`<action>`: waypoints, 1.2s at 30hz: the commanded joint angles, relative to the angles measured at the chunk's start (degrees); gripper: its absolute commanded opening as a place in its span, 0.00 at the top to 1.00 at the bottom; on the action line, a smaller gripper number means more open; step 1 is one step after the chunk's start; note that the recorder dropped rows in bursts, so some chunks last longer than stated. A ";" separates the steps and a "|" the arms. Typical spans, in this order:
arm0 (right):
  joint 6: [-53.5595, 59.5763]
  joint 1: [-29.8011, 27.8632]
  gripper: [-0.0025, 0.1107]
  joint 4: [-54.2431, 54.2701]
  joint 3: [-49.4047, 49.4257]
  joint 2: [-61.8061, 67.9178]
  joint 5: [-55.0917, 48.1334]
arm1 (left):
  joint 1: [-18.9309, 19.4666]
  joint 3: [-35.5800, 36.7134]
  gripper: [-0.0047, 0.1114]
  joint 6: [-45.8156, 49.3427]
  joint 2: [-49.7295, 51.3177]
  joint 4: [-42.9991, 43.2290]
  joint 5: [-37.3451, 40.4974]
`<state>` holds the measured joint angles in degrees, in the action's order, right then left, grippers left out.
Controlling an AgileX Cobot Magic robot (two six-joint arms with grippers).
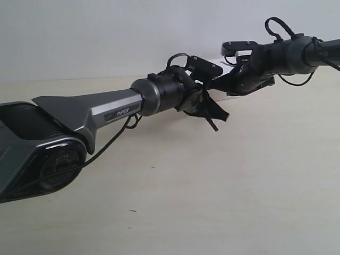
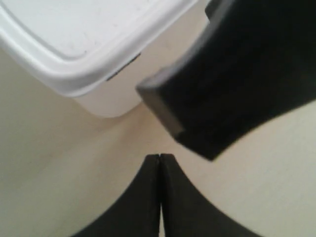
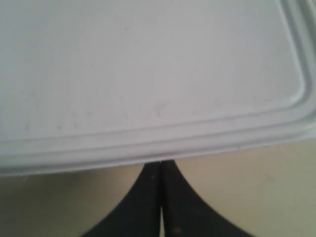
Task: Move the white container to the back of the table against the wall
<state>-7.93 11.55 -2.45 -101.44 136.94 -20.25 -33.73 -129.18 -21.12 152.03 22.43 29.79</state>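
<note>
Nearest the lens is the grey arm at the exterior view's left [image 1: 79, 114], which stretches across the table [image 1: 212, 186] toward the far edge. Its dark wrist meets the black arm at the exterior view's right [image 1: 297, 53] there. The white container [image 1: 227, 70] lies at that meeting point, far back on the table and close under the wall [image 1: 106, 37]. Both wrists cover most of it, so only slivers of white show, and whether it touches the wall cannot be told. In the left wrist view the left claw [image 2: 159, 157] has its two black fingers pressed flat together and grips nothing. One rounded corner of the white container [image 2: 84, 39] sits just ahead of its tips and off to one side, with a strip of bare table [image 2: 59, 163] between them. A black blocky part of the other arm [image 2: 232, 74] hangs ahead of the claw on the opposite side, close beside that corner. In the right wrist view the right claw [image 3: 160, 164] is likewise closed to a hairline, with nothing between its fingers. Its tips run up to the rimmed lid [image 3: 148, 74], which fills the space directly ahead and above. The rim hides whether the tips press the box. Farther out, the cream table carries a few tiny dark specks [image 1: 153, 167].
</note>
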 commanded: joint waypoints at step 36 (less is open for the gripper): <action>3.46 1.74 0.98 5.60 -3.62 6.68 17.09 | -0.05 -0.42 0.96 2.95 -2.22 1.23 2.02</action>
<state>-4.91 13.46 3.22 -104.68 143.93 -8.35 -33.73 -129.18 -18.18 150.64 23.43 32.47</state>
